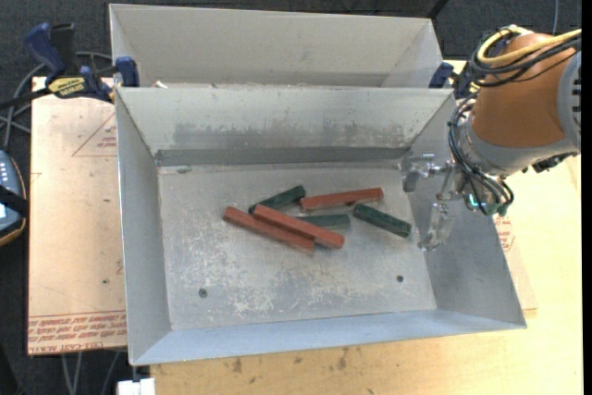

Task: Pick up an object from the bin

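Grasp not yet made on the bars

A short dark green bar (382,220) lies flat on the floor of the bin (277,291), at the right end of a loose cluster of red-brown bars (282,229). The claw (433,234) is seen just beside it, near the right wall. Whether it is open cannot be told, and nothing is seen held. A descent across the bar's narrow width is advised. No writing can be read on the bars.
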Tool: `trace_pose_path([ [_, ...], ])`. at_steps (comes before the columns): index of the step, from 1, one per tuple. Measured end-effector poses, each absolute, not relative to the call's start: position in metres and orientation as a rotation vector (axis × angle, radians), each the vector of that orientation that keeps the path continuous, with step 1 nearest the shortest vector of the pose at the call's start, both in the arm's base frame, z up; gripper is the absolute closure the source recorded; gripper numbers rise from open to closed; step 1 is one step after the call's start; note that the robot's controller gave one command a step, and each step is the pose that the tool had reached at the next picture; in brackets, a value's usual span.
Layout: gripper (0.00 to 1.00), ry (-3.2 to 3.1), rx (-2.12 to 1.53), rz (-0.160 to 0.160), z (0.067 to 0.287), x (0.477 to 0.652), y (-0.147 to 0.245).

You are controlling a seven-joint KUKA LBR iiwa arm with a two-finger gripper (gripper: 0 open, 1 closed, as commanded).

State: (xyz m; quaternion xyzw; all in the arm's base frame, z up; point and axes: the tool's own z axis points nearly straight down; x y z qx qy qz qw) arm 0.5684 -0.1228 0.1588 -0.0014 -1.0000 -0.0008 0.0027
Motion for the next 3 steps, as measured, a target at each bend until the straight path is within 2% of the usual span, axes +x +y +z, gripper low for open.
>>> trace_pose_path([
  [1,0.00,-3.138,-0.190,-0.003,0.067,0.591,-0.112],
  [2,1.00,-3.143,-0.189,0.001,0.072,0.593,-0.113],
  [3,1.00,-3.151,-0.166,0.001,0.216,0.635,-0.116],
])
